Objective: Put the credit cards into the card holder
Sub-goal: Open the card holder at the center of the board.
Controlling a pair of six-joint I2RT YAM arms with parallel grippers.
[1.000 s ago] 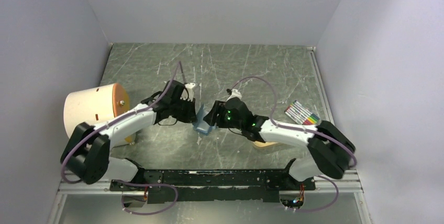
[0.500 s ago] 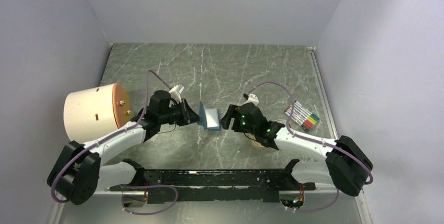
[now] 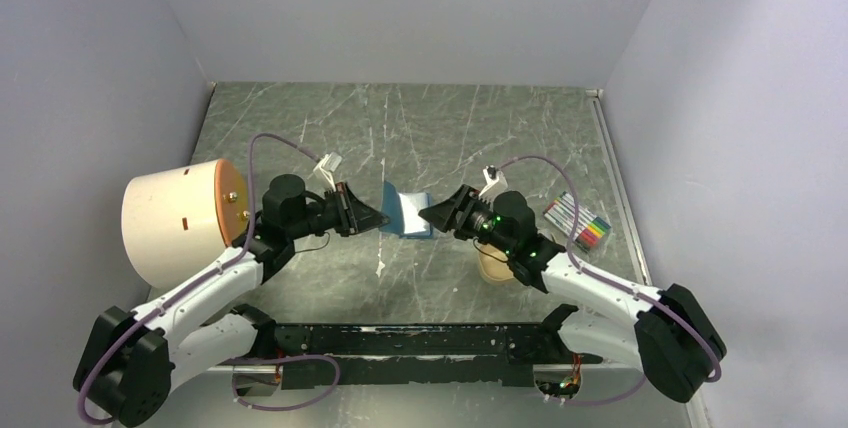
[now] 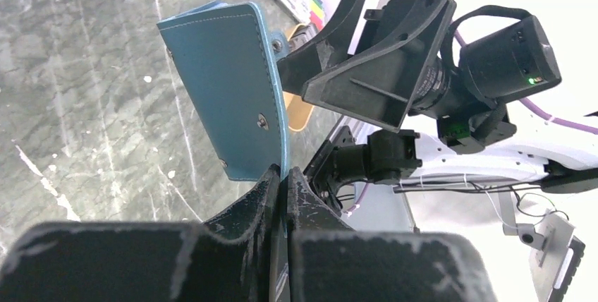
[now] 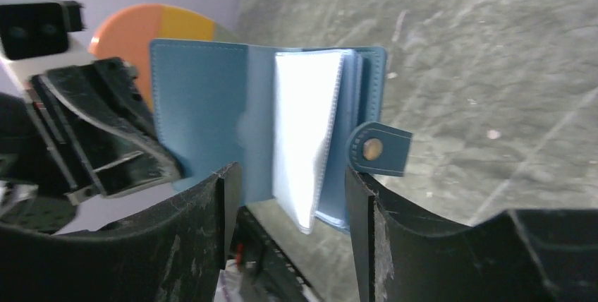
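The card holder (image 3: pixel 408 213), a teal-blue folding wallet, hangs above the table between my two arms. My left gripper (image 3: pixel 380 216) is shut on the edge of its front cover (image 4: pixel 226 97), pinched thin between the fingertips (image 4: pixel 284 173). In the right wrist view the card holder (image 5: pixel 204 125) stands open, showing clear sleeves (image 5: pixel 307 140) and the snap tab (image 5: pixel 377 148). My right gripper (image 5: pixel 289 175) is open, its fingers flanking the sleeves' lower end with gaps on both sides. It faces the left one (image 3: pixel 428 215). The credit cards are out of view.
A pale cylinder with an orange end (image 3: pixel 180 218) lies at the left beside my left arm. A pack of coloured markers (image 3: pixel 580 220) lies at the right. A tan tray (image 3: pixel 495 268) sits partly under my right arm. Grey walls close in on three sides.
Both arms rose, carrying the card holder slightly farther from the bases. The holder has spread open. My right jaws stayed partly open.
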